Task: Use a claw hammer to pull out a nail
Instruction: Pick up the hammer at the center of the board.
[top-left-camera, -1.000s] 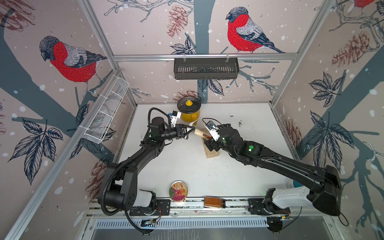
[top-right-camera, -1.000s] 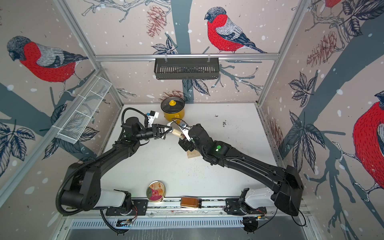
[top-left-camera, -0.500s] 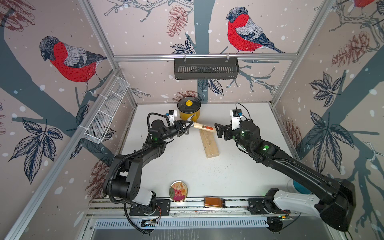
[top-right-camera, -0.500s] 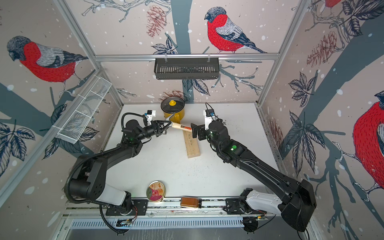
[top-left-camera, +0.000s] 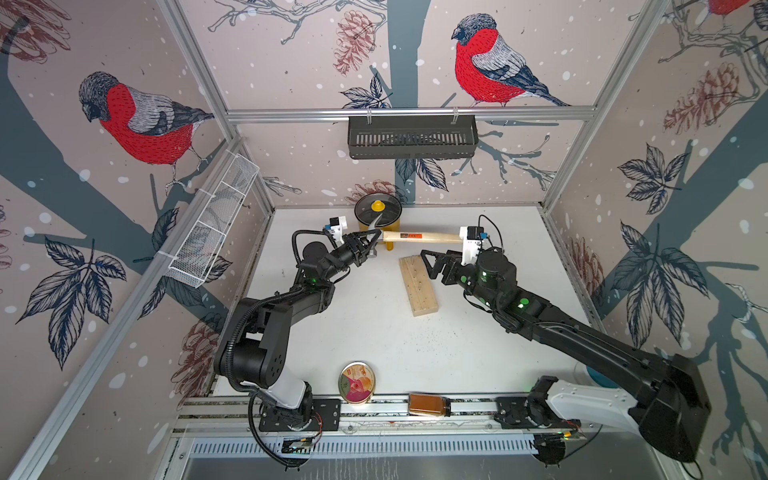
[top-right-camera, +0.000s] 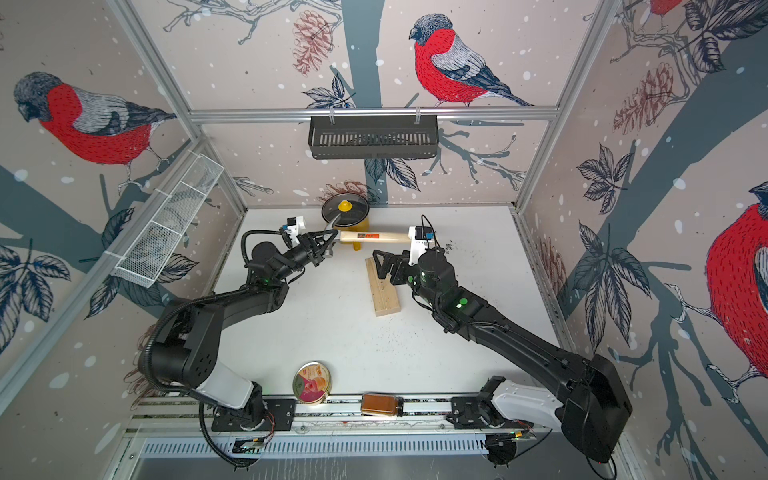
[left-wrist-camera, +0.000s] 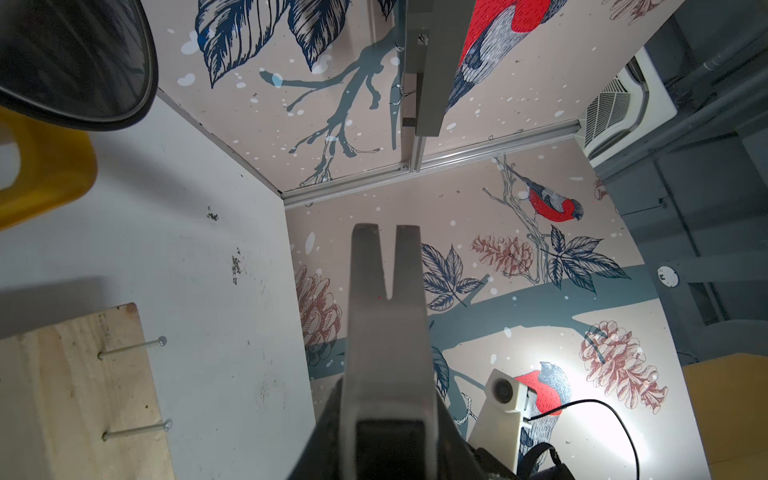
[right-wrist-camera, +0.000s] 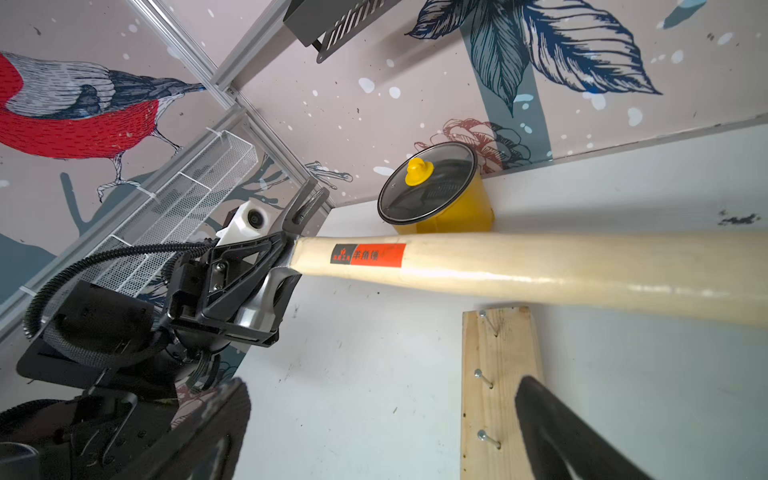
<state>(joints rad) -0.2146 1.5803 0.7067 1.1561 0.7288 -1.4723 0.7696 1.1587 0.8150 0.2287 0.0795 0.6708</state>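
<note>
Left claw (top-left-camera: 368, 248) clamps the hammer (top-left-camera: 419, 237) by its head, with the handle level above the counter (top-left-camera: 374, 332), near the pot (top-left-camera: 376, 210). Right claw (top-left-camera: 429, 264), spread wide and empty, has drawn back off the handle since a second ago and hangs by the far end of the block (top-left-camera: 419, 291).

A robot lab cell: aluminium frame (top-left-camera: 291, 114), bird-printed wall panels (top-left-camera: 291, 50), two arms (top-left-camera: 582, 340) bolted to a rail (top-left-camera: 469, 405).

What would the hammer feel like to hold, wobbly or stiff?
Probably stiff: the claw hammer has a thick wooden handle and steel head. Likely head-heavy, so the left hand gripping at the head should balance it fairly well. The smooth, glossy handle may be a bit slippery.
</note>
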